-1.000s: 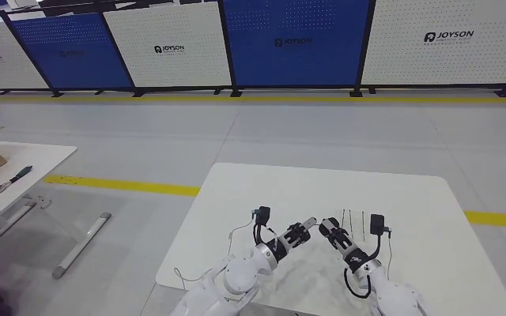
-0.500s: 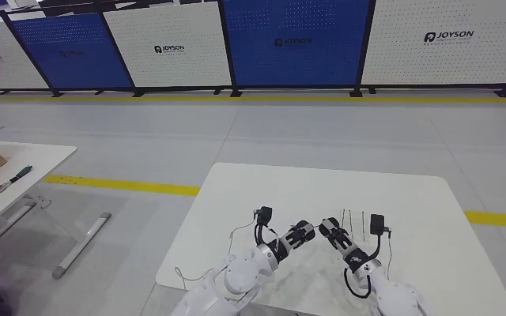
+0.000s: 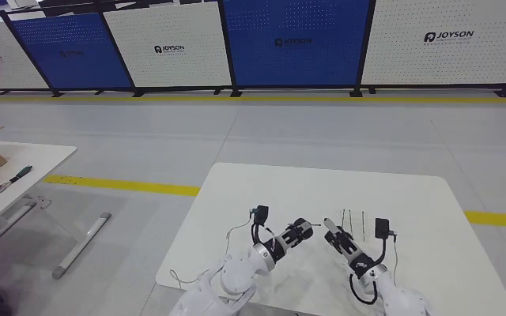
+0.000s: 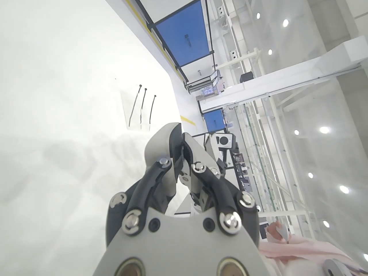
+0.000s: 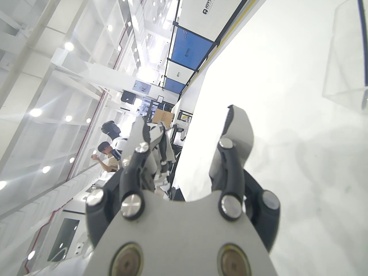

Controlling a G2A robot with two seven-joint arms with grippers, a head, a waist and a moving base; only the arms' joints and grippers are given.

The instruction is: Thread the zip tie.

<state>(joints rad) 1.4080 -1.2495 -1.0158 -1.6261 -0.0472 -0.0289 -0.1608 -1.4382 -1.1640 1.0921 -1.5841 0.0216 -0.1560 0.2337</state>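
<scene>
Three black zip ties [image 3: 351,220] lie side by side on a clear sheet [image 5: 342,58] on the white table [image 3: 261,189], just beyond the right arm. In the left wrist view the zip ties [image 4: 142,100] lie past the fingertips. One zip tie [image 5: 360,30] shows at the edge of the right wrist view. My left gripper [image 3: 305,227] is shut, its fingertips [image 4: 172,136] pressed together; I cannot tell if anything thin is pinched there. My right gripper [image 3: 327,226] faces it a short gap away, and its jaws stand open with nothing between them [image 5: 187,122].
Both arms hover over the near middle of the table; its front edge [image 3: 182,280] is close behind them. A second table [image 3: 32,158] stands far left across the floor. Blue and white panels [image 3: 292,43] line the back.
The two gripper tips met a second ago; the right gripper has since drawn back to the right, leaving a gap. The left arm has shifted back slightly.
</scene>
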